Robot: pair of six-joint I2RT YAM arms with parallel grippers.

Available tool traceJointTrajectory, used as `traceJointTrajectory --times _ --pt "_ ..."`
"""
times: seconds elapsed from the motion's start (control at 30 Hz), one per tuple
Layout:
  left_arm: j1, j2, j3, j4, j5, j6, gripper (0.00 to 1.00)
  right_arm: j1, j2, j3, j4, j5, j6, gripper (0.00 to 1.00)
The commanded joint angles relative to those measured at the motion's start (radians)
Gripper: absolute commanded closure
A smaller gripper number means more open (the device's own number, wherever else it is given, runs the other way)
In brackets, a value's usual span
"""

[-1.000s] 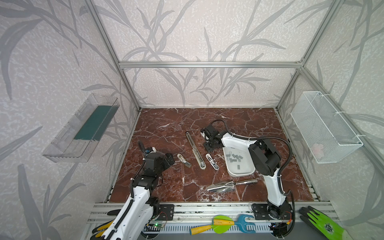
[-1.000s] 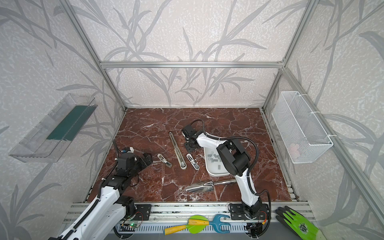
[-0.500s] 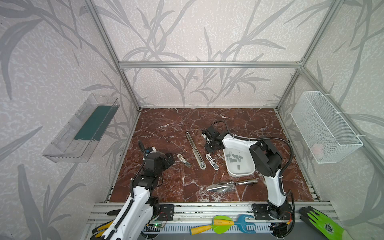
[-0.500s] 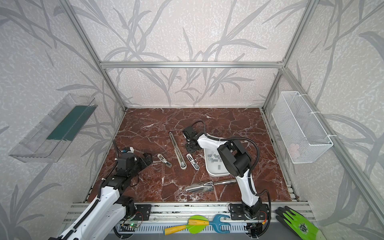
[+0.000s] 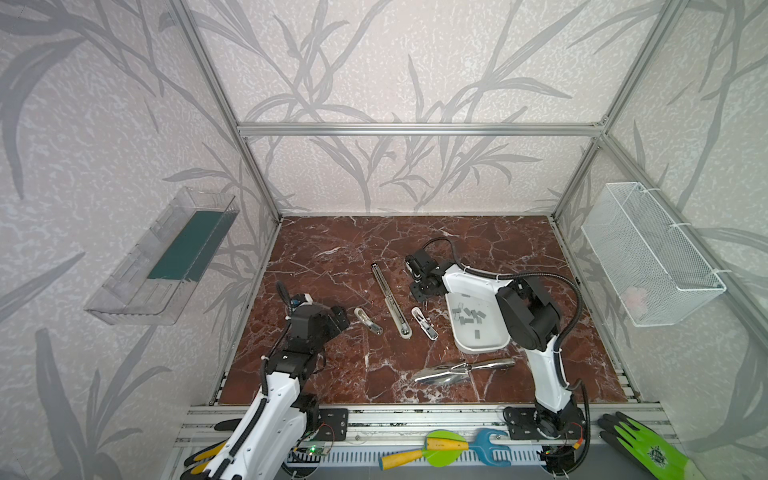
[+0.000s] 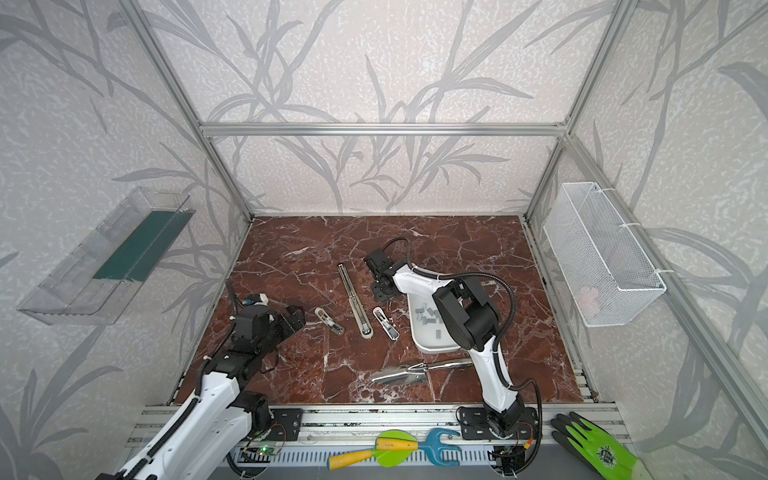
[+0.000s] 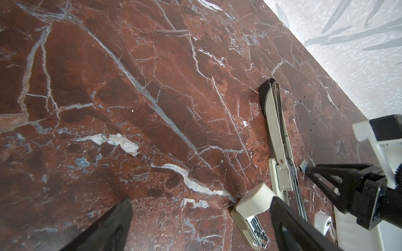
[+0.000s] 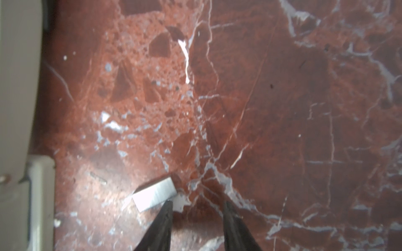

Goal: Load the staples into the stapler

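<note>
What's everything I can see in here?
table: one, red-brown marble, underneath
long stapler: one, cream, opened flat, mid-table
small staplers: two, cream, flanking its near end
tray: one, white, right of staplers
staples: about a dozen, grey, in tray
loose strip: one, grey, on table
scoop: one, silver, front of tray
shelf: one, clear, left wall
basket: one, white wire, right wall
glove: one, green, front right
toy tools: two, yellow-green, blue, front rail
left gripper: one, black, open, left of staplers
right gripper: one, black, open, beside loose strip

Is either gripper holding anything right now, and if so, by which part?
Nothing is held. The right gripper stands open, a staple strip lying just outside its jaws. The left gripper is open and empty.
</note>
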Motion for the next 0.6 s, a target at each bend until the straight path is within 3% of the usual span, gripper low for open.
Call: traceJointTrajectory --times 0.0,0.33,0.57 --pt "0.006 -0.004 -0.013 0.008 0.0 0.005 0.01 -0.004 0.045 0.044 -0.036 0.001 0.011 0.61" --pt "0.006 -0.003 -0.013 0.01 0.004 0.006 0.01 -0.005 0.076 0.105 -0.04 -0.016 0.026 0.62" --pt "0.006 -0.007 -0.013 0.007 0.007 0.006 0.01 -0.001 -0.008 0.102 -0.035 0.003 0.054 0.65"
